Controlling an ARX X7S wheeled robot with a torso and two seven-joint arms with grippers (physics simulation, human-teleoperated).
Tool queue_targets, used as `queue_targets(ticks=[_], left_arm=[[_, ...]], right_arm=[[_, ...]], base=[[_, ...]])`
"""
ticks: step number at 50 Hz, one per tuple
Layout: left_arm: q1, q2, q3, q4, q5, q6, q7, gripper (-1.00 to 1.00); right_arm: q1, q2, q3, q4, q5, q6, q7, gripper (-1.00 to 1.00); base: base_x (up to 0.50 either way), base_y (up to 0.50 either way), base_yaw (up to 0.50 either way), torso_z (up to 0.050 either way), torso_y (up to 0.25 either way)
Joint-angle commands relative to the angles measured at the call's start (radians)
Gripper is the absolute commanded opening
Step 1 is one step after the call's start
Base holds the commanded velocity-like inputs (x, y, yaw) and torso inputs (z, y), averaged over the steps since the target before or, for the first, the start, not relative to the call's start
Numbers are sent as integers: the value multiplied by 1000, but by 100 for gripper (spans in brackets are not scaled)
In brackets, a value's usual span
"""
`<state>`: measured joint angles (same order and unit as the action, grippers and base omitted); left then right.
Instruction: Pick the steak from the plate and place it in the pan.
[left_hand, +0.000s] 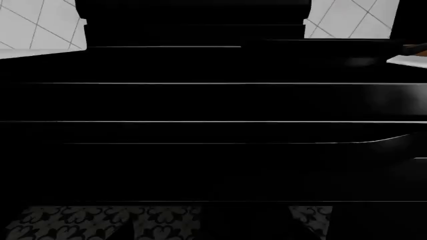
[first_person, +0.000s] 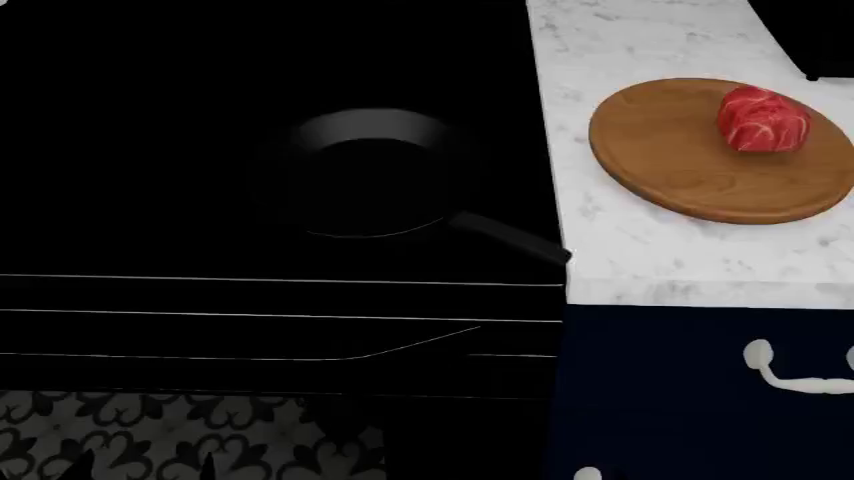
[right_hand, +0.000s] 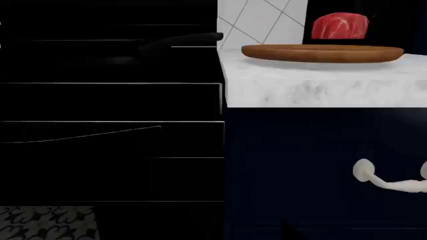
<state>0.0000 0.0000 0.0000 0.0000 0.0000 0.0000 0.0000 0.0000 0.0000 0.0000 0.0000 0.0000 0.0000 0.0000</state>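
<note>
Dark fingertips show spread apart in the wrist views, so both sets are released. The black stove (first_person: 267, 150) carries the pan (first_person: 367, 175), handle (first_person: 514, 238) angled toward the marble bench (first_person: 627, 250). There the plate (first_person: 694, 170) holds the steak (first_person: 762, 119), on the robot's right, so the right arm looks nearer: a rounded red chunk, white-marbled.

Marble counter (first_person: 641, 250) (navy cabinet (first_person: 667, 400) below)
</note>
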Motion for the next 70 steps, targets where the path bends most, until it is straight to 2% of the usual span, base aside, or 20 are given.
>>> queue_targets(ticks=[1, 11, 17, 18, 21, 33, 70], left_arm=[[-4, -70, 82, -12, -70, 14, -81, 100], [2, -81, 98, 11, -81, -8, -96, 100], [-11, -88, 118, -1, -40, -51, -136, 100], [-17, -98, 136, 3, -16, -105, -137, 100], [-12, -96, 127, -1, -44, -65, -134, 100], [-29, -106, 132, -18, -72, -94, -144, 100], [-26, -143, 168, 7, -145, -109, -125, 100]], right_arm=[[4, 17, -22, 22, 17, -19, 22, 100], [-3, 46, -53, -7, 50, 10, 57, 100], [-2, 57, -67, -12, 57, 23, 73, 100], [-2, 58, -69, -12, 58, 24, 76, 100], [-1, 61, -74, -12, 61, 30, 85, 100], [23, 76, -98, 7, 58, 96, 116, 100], [35, 113, -144, 3, 112, 134, 144, 100]], base=[[0, 0, 0, 0, 0], [0, 0, 0, 0, 0], [0, 0, 0, 0, 0], [0, 0, 0, 0, 0], [0, 0, 0, 0, 0], [0, 0, 0, 0, 0], [0, 0, 0, 50, 9]])
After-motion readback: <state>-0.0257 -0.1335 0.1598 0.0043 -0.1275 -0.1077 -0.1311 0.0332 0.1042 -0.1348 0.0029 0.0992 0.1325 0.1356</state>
